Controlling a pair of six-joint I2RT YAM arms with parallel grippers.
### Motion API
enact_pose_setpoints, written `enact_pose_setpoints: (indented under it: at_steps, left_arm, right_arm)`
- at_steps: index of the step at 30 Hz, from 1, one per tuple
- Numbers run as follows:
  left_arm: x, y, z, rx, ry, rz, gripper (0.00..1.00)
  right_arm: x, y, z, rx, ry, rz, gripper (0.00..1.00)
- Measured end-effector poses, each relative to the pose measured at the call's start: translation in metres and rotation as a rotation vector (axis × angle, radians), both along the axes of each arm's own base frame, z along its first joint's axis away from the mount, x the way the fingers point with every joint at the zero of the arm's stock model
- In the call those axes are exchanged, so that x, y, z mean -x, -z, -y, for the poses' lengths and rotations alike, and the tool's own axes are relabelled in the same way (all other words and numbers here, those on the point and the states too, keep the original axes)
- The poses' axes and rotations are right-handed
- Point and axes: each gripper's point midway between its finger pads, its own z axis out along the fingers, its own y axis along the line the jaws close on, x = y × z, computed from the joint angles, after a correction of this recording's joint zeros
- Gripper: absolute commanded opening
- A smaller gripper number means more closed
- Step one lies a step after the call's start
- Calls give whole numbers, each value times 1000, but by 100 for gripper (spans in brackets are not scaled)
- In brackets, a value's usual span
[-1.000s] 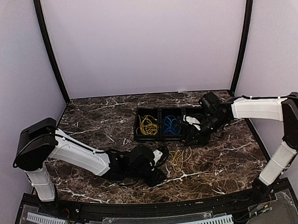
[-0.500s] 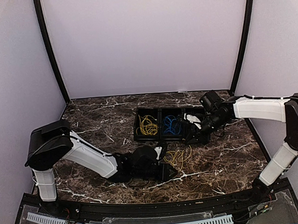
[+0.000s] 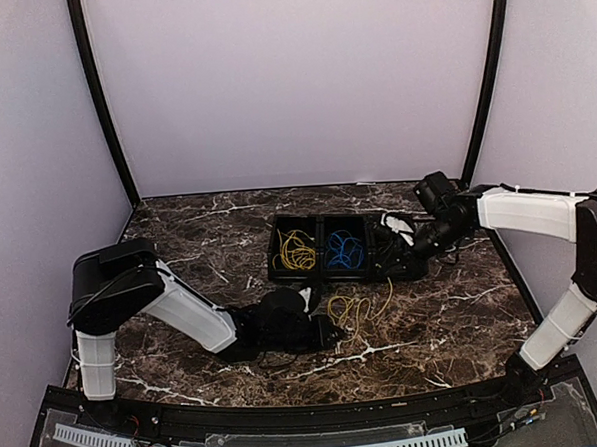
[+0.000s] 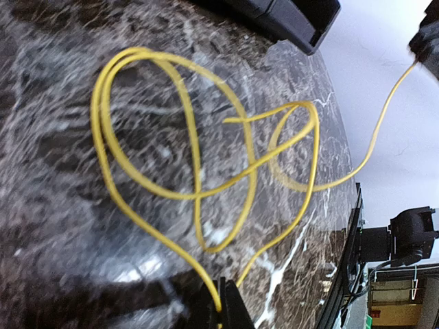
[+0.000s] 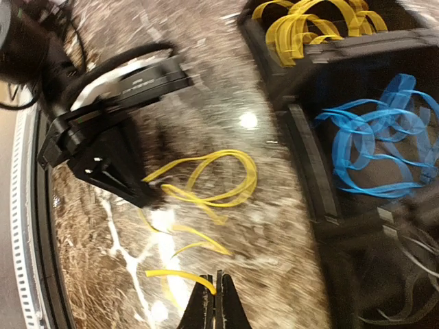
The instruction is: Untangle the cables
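Observation:
A loose yellow cable (image 3: 357, 310) lies in tangled loops on the marble table in front of the tray. My left gripper (image 3: 330, 332) is low on the table and shut on it partway along. The loops (image 4: 192, 157) spread out ahead of its fingers. My right gripper (image 3: 395, 274) is shut on one end (image 5: 195, 277) and holds it above the table. The left gripper (image 5: 130, 185) also shows in the right wrist view, at the cable's loops (image 5: 219, 178).
A black three-compartment tray (image 3: 277, 275) stands behind the cable. It holds a yellow coil (image 3: 297, 251), a blue coil (image 3: 345, 251) and black cables (image 5: 405, 288) in the right compartment, which my right arm partly hides from above. Curved poles stand at the back corners.
My left gripper slid right to the yellow cable and is shut on it. My right arm drew back toward the right, pulling one end of the cable up and out.

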Motion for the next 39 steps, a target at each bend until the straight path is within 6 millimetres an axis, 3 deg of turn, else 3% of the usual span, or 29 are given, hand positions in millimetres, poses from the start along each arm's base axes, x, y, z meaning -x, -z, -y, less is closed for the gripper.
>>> enact_pose_setpoints:
  at_steps: [3, 7, 11, 17, 23, 32, 35, 39]
  left_arm:
    - [4, 4, -13, -5, -12, -6, 0]
    - [10, 5, -27, -14, -21, -18, 1]
    - [4, -16, -22, 48, -32, 20, 17]
    - [8, -19, -28, 37, -3, 59, 24]
    - [4, -34, -37, -45, 21, 159, 31]
    - [-33, -90, -21, -174, 52, 313, 43]
    - [-40, -94, -24, -207, 67, 308, 45]
    - [-43, -85, -34, -262, 94, 277, 45]
  right_arm:
    - [-31, -29, 27, -29, 99, 56, 0]
    - [-73, -111, 72, -103, 249, 273, 0]
    - [-55, -165, 78, -176, 247, 386, 0]
    - [-28, -196, 75, -246, 209, 435, 0]
    - [-4, -191, 74, -268, 170, 418, 0]
    - [32, -124, 77, -224, 125, 275, 0]
    - [39, -110, 78, -218, 120, 244, 0]
    - [46, -97, 77, -223, 114, 208, 0]
